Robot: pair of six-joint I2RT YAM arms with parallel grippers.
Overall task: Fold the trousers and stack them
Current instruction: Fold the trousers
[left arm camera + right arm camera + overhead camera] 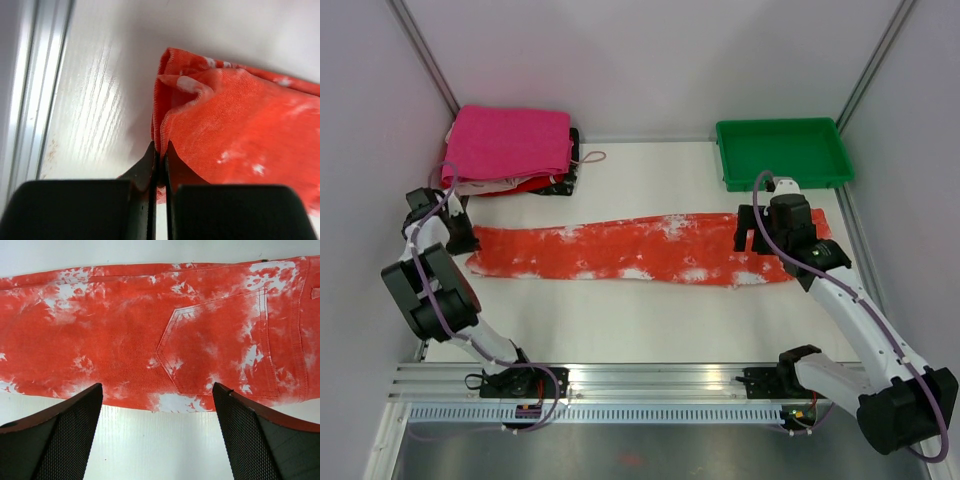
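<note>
Clamped shut on the hem end of the trousers [630, 250] with the left gripper [160, 156], right at the left tip of a strip lying flat across the table [650, 320], long axis running left to right. Hovering over the waist end with the right gripper [157, 388], jaws spread wide and holding nothing, back pocket [220, 345] directly beneath. Probably calls for carrying the pinched hem rightward along that axis towards the waist.

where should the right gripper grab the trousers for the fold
Probably nowhere on the trousers: they lie flat, so the open right gripper can stay above them while the left gripper carries the cuff towards the waist.
</note>
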